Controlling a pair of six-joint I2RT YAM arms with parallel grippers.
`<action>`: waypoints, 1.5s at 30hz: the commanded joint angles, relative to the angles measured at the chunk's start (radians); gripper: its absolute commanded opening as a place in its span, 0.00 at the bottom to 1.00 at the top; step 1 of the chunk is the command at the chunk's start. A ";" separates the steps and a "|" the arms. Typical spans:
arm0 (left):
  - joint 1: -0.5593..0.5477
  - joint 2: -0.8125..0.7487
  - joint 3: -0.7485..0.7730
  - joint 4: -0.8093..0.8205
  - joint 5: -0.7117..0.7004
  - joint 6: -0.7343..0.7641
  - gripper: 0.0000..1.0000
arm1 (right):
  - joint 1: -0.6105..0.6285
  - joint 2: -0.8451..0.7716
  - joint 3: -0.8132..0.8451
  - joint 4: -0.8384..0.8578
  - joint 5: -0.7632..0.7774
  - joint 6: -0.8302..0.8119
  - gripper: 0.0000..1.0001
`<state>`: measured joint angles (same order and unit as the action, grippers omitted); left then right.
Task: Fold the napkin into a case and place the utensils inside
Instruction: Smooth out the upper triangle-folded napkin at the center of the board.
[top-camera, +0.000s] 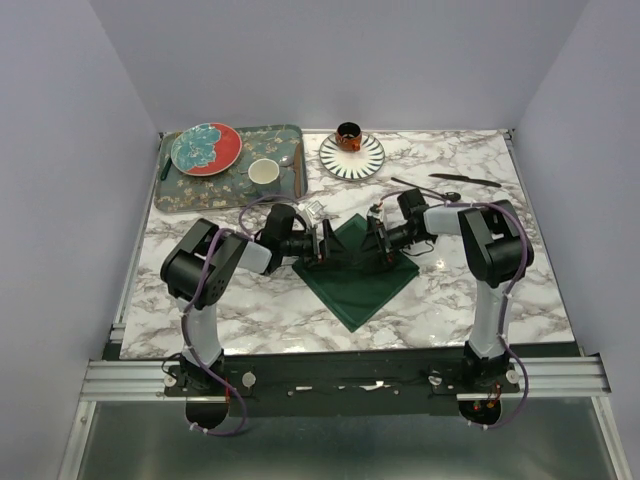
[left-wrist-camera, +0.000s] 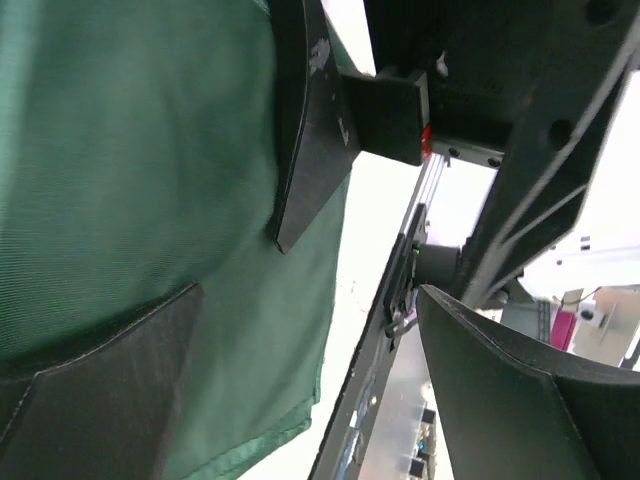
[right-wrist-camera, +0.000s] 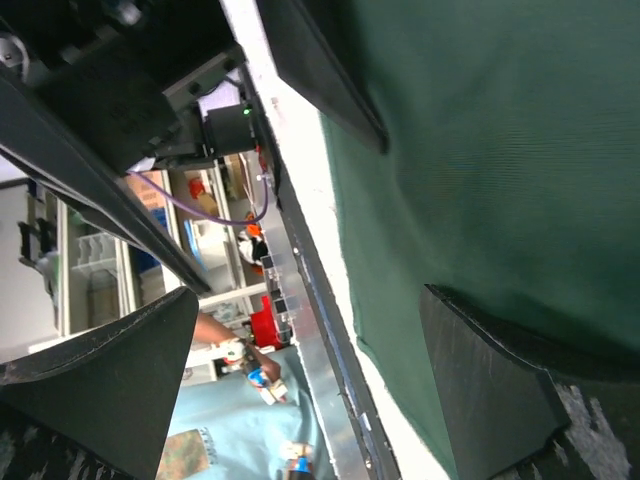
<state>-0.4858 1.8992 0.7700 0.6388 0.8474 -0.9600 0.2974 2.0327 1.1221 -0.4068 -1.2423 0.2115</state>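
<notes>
The dark green napkin (top-camera: 352, 285) lies as a flat diamond in the middle of the marble table; no case is in view. My left gripper (top-camera: 322, 245) hangs over its left upper edge and my right gripper (top-camera: 378, 243) over its right upper edge, facing each other. Both are open wide and hold nothing. In the left wrist view the napkin (left-wrist-camera: 150, 150) lies under the lower finger of the left gripper (left-wrist-camera: 320, 400). In the right wrist view the napkin (right-wrist-camera: 500, 150) lies under one finger of the right gripper (right-wrist-camera: 300, 390). The utensils, a black fork (top-camera: 410, 186) and knife (top-camera: 466, 180), lie at the back right.
A patterned tray (top-camera: 180, 195) at the back left carries a red and teal plate (top-camera: 206, 148), a white cup (top-camera: 263, 171) and a silver spoon (top-camera: 284, 160). A striped plate (top-camera: 365, 160) with a brown cup (top-camera: 348, 134) sits at the back centre.
</notes>
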 joint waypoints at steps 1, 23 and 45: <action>0.033 0.055 -0.008 0.067 0.027 -0.028 0.99 | -0.027 0.067 -0.007 0.037 0.035 0.016 1.00; 0.142 0.026 -0.100 0.147 0.108 -0.019 0.99 | -0.106 0.107 -0.047 0.030 0.050 -0.001 1.00; -0.071 -0.646 0.026 -0.933 -0.488 1.549 0.46 | -0.081 -0.224 0.182 -0.282 0.544 -0.267 0.58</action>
<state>-0.4465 1.2991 0.8455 -0.1322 0.5137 0.1986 0.2123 1.7767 1.2366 -0.6090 -1.0058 0.0437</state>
